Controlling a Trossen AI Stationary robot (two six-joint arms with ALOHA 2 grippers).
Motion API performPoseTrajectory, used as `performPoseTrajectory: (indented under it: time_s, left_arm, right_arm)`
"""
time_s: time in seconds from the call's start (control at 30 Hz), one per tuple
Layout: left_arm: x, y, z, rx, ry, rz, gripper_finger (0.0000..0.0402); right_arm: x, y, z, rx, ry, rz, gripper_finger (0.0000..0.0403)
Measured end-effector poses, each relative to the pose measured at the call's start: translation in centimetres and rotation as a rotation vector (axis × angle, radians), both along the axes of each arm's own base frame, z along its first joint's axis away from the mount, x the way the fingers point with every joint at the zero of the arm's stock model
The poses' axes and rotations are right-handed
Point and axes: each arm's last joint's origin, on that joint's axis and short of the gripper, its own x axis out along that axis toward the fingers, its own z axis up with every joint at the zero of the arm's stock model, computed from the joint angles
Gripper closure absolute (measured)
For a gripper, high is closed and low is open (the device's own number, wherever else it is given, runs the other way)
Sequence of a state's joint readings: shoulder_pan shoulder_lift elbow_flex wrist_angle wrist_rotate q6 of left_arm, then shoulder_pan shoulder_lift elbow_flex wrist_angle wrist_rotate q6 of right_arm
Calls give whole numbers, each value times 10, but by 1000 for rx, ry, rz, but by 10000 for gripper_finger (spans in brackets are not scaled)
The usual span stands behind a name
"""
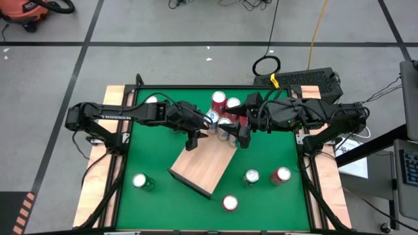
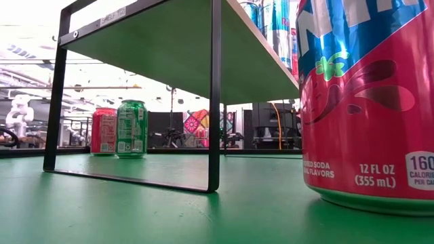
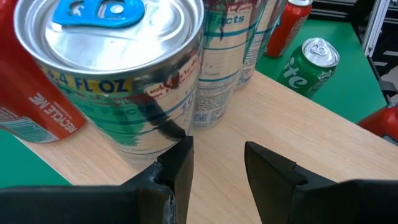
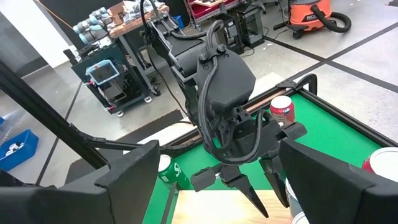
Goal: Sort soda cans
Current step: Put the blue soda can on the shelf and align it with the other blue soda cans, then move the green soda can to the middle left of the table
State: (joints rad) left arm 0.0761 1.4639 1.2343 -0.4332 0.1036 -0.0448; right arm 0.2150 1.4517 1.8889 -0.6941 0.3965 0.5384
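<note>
A light wooden board (image 1: 199, 166) lies aslant mid-table. A cluster of soda cans (image 1: 222, 111), red and silver-teal, stands at its far end. My left gripper (image 1: 194, 140) hovers open over the board beside them. In the left wrist view a silver-teal can with a blue tab (image 3: 112, 68) stands on the board right beside one finger (image 3: 179, 163), and the gap of the gripper (image 3: 217, 165) is empty. My right gripper (image 1: 243, 138) is open and empty at the cluster's right side, facing my left gripper (image 4: 242, 180). My left gripper has the outer side of one finger (image 3: 181, 149) against the lower wall (image 3: 163, 127) of the silver-teal can. I cannot tell whether it touches. The can stands upright on the board.
Loose cans stand on the green table: a green one near left (image 1: 139, 181), a green (image 1: 251, 176) and a red (image 1: 281, 174) near right, a red (image 1: 230, 202) at the front. The low view shows the board as a shelf on black metal legs (image 2: 215, 102).
</note>
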Motion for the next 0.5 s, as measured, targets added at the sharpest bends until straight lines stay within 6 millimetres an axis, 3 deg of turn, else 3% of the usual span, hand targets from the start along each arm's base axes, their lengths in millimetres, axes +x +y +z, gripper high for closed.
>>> performPoseTrajectory:
  time_s: [0.3, 0.5]
  left_arm:
    - [-4, -4, 0, -133, 28, -39, 259]
    - [-16, -19, 18, -173, -27, -63, 259]
  right_arm:
    - [0, 1, 0, 32, -6, -5, 80]
    - [-4, 5, 1, 60, -8, 38, 80]
